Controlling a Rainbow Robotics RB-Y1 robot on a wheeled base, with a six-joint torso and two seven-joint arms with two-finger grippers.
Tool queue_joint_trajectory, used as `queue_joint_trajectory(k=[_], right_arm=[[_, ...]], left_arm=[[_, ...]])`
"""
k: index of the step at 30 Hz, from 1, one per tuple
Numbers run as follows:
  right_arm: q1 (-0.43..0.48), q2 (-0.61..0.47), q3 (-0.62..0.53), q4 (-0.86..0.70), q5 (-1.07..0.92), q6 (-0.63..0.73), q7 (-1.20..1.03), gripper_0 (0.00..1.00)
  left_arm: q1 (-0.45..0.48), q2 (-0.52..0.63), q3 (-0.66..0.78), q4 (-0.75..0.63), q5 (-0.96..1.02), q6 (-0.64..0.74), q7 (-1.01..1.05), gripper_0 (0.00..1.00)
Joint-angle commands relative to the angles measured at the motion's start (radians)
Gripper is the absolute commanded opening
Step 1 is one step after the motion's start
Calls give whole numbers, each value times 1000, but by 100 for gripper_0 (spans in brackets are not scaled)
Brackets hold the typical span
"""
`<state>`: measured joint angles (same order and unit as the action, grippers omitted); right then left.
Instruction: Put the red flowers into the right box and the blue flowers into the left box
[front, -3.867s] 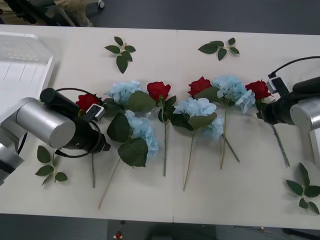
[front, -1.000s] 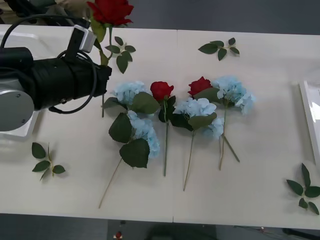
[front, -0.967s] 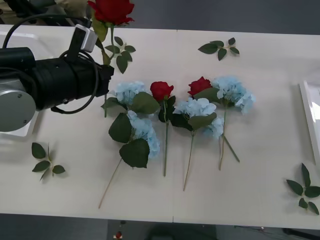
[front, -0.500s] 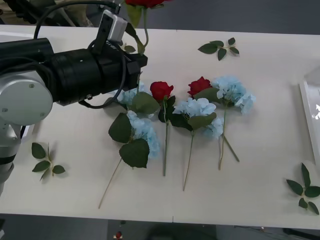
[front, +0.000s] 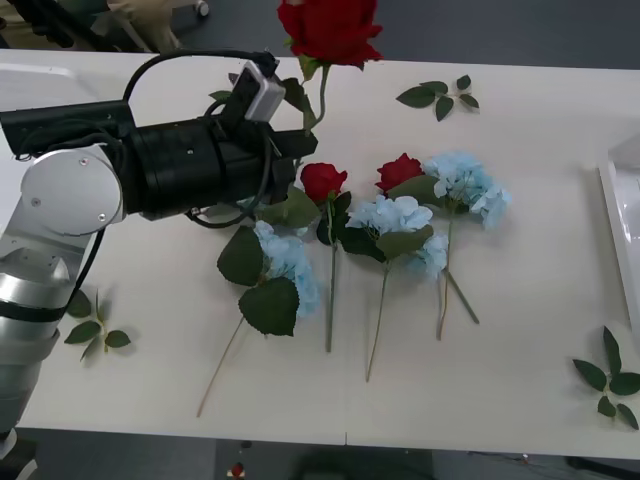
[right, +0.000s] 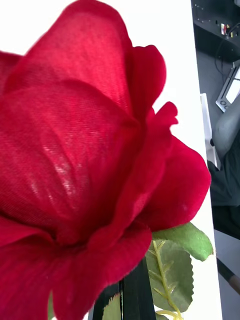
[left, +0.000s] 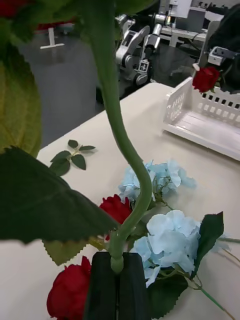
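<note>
While it is pinched at the upper stem between the closed black fingers of the left gripper (front: 300, 148), one red rose (front: 330, 30) stands upright above the table (front: 520, 330), its bloom high over the far edge. Its stem curves upward from the fingertips, with a broad leaf beside it. Just below the left gripper lie two more red roses (front: 321, 181) (front: 400, 172), flat on the table with stems pointing toward the robot. Between and beside them rest the blue flowers (front: 400, 215), three pale clusters in a row, one (front: 285, 262) at the left and one (front: 465, 180) at the right. Farther right, the rim of the right box (front: 620, 230) meets the table's edge; the left wrist view shows its slotted white wall. Above that box a fourth red rose (left: 206, 78) is held by the right gripper (right: 127, 300), whose fingers are pressed together on the stem beneath the bloom. Loose leaf sprigs (front: 440, 97) (front: 95, 325) (front: 610, 380) lie well apart near the table's margins.
</note>
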<state>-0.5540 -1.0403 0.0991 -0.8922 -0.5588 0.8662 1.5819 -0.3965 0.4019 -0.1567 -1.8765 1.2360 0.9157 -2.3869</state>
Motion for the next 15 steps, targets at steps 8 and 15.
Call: queue_joint_trajectory(k=[8,15], right_arm=[[-3,-15,-9,-1,-32,-27,21,87],[-3,-12,1,-2,-62,-27,35,100]], left_arm=[[-81,-25,-40,-4,109,-9,-150,0],[-77,-25,-61,-4,181,-11,-164,0]])
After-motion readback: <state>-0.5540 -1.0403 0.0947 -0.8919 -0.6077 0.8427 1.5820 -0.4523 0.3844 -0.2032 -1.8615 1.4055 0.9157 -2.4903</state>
